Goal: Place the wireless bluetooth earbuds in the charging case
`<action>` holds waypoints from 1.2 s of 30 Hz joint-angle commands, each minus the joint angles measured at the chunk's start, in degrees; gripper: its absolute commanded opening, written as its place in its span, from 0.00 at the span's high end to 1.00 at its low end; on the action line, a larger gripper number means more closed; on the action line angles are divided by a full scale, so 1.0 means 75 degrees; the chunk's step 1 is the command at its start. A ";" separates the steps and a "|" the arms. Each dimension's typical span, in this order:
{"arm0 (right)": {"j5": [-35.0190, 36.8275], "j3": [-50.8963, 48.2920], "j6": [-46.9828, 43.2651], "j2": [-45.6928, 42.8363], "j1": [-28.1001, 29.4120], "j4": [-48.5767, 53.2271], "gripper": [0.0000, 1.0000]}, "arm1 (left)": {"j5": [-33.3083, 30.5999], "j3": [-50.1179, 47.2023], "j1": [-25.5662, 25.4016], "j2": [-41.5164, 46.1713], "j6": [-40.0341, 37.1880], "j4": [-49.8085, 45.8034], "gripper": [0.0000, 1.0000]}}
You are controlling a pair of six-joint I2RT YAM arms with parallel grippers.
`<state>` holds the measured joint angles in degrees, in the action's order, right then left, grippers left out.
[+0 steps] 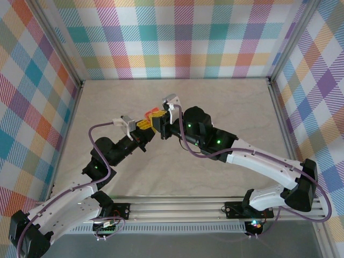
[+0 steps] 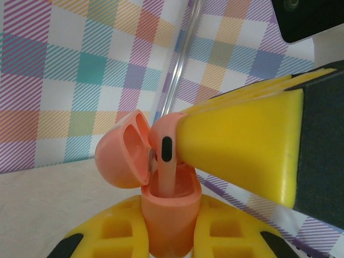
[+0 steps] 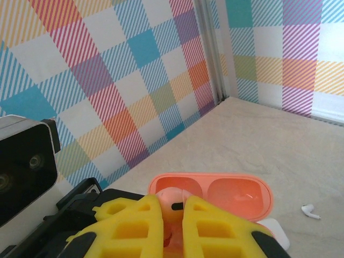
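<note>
— While both arms are meeting over the middle of the pale, marbled table (image 1: pixel 177 97), the plaid walls (image 1: pixel 177 37) are boxing it all in. What's the left gripper doing?

— The left gripper (image 2: pixel 169 228) is clamping its ribbed yellow fingers around the lower body of the case (image 2: pixel 169 207). It's holding the case upright, with the lid (image 2: pixel 121 156) swinging open to one side. It's lifted well off the table.

— And the right one?

— The right gripper (image 3: pixel 172 207) is pinching narrow on the pink earbud (image 2: pixel 164 141), taking it by the rounded head. The stem is pointing down into the case's well. It's looking partly in, not seated.

— How's that bud going to handle?

— I'm reckoning it's feather-light, hard and glossy, so it's likely to be slipping or twisting if the squeeze is off-centre. The head is the place to be holding it, because the stem needs to be free for sliding in.

— And the case?

— Smooth, pebble-rounded salmon plastic, stiff, with a hinge I'm guessing won't be liking side force. Gripping low on the body is leaving the opening clear.

— Anything smaller out there?

— A white earbud (image 3: pixel 310 210) is lying on the table, well apart from the case.
</note>
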<state>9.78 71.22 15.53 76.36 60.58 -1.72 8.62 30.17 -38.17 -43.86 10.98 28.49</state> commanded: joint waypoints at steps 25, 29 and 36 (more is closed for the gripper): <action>-0.0155 0.0007 0.0362 0.0354 0.0074 0.1049 0.80 | -0.0089 -0.0004 -0.0090 0.0447 0.0073 0.0221 1.00; -0.0157 0.0021 0.0344 0.0310 0.0069 0.1049 0.77 | -0.0104 -0.0004 -0.0090 0.0457 0.0071 0.0221 1.00; -0.0150 0.0028 0.0323 0.0237 0.0074 0.1049 0.74 | -0.0096 -0.0015 -0.0090 0.0469 0.0065 0.0221 1.00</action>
<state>8.97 71.02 17.56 77.84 60.62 1.39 7.57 29.28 -38.17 -42.44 11.14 23.42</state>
